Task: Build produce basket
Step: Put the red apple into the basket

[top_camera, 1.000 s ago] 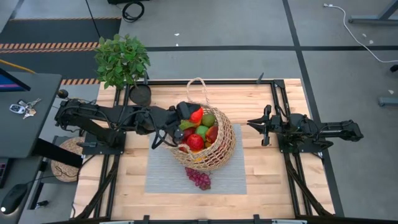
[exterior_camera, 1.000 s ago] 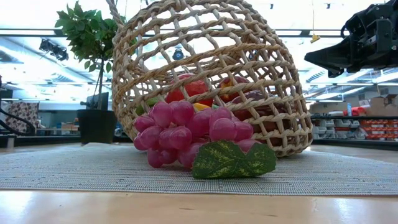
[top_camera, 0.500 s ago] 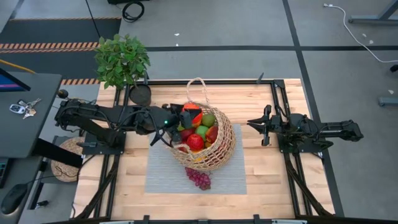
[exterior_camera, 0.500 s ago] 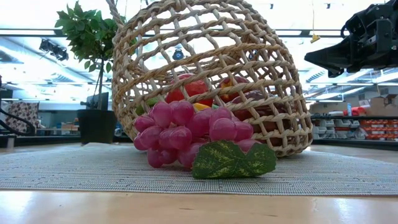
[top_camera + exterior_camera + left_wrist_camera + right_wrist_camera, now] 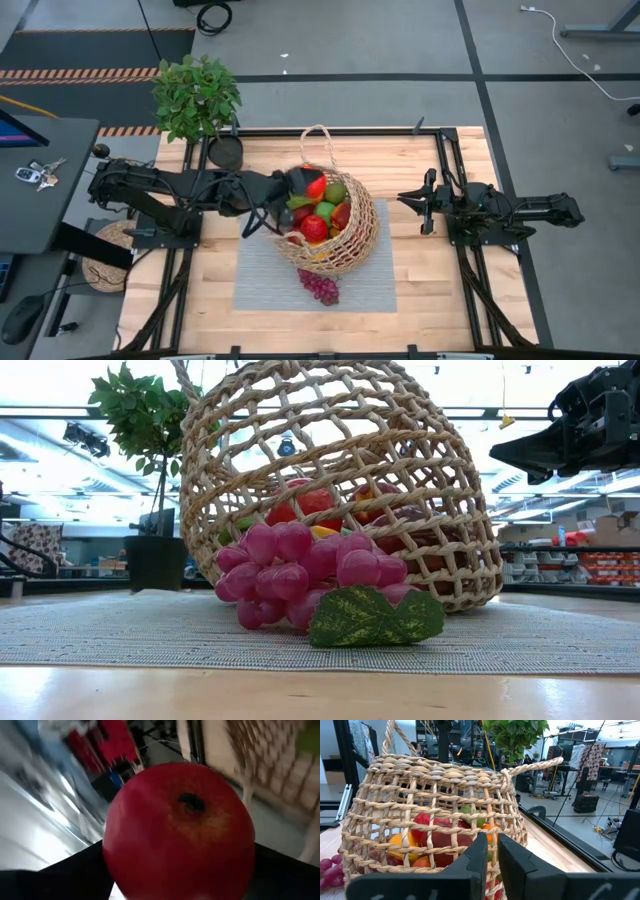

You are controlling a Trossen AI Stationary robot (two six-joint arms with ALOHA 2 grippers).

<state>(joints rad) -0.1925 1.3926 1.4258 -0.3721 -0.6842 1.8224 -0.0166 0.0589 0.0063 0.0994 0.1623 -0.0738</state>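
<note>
A: Basket position?

B: Round tan open-weave wicker basket (image 5: 335,228) with a thin looped handle, middle of the pale wooden surface (image 5: 440,290), sitting on a grey woven mat (image 5: 262,285). It's tipped, mouth facing up and left in the high view, handle arching to the far side. In the low view it leans, rim raised on the left.

A: Contents?

B: Toy produce packed in: red apples, a green pear (image 5: 336,192), something orange and yellow lower down (image 5: 400,841). Exact count hard to tell through the weave.

A: Anything outside it?

B: Bunch of purple plastic grapes (image 5: 300,572) with a green leaf (image 5: 375,616), lying on the mat right against the near side of the basket.

A: Left gripper?

B: Left gripper (image 5: 304,185) reaches in from the left, at the basket's left rim, over the mouth. Jaws spread wide around a shiny red toy apple (image 5: 180,832), which fills the left wrist view with dark fingers (image 5: 60,880) on either side below it. So it's gripping the apple.

A: Right gripper?

B: Right gripper (image 5: 408,203) waits to the right of the basket, well apart, holding nothing. Jaws pressed together; the right wrist view shows the two dark fingers (image 5: 480,857) nearly touching, pointed at the basket.

A: Other items?

B: Leafy green potted plant (image 5: 196,96) in a small black pot at the far-left corner. Keys (image 5: 34,174) on a dark desk off to the left.
</note>
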